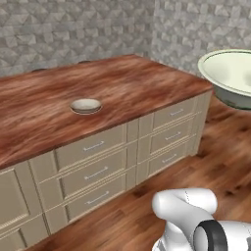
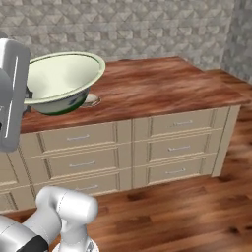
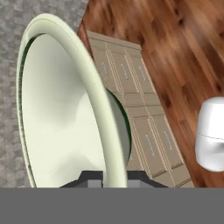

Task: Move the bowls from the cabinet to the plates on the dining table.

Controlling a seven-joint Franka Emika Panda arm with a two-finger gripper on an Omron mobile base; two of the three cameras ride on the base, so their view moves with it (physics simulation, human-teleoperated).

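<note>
My gripper (image 3: pixel 114 177) is shut on the rim of the pale green-white bowl (image 3: pixel 61 109), which hangs tilted in the air. In the right base view the gripper (image 2: pixel 30 94) holds this bowl (image 2: pixel 61 78) above the front left of the dining table (image 2: pixel 162 83). The same bowl (image 1: pixel 230 73) shows at the right edge of the left base view, off the table's end. The cream bowl (image 1: pixel 86 105) with its tan rim rests on the table top (image 1: pixel 132 78), and its edge (image 2: pixel 92 101) peeks from behind the held bowl. Any plate under it is too small to tell. The cabinet is in view under the table top.
Beige drawer fronts (image 1: pixel 98 171) with small handles run under the table top. A grey stone wall (image 2: pixel 138 24) stands behind it. Wooden floor (image 2: pixel 187 211) lies in front of the table and around its right end (image 1: pixel 225 147).
</note>
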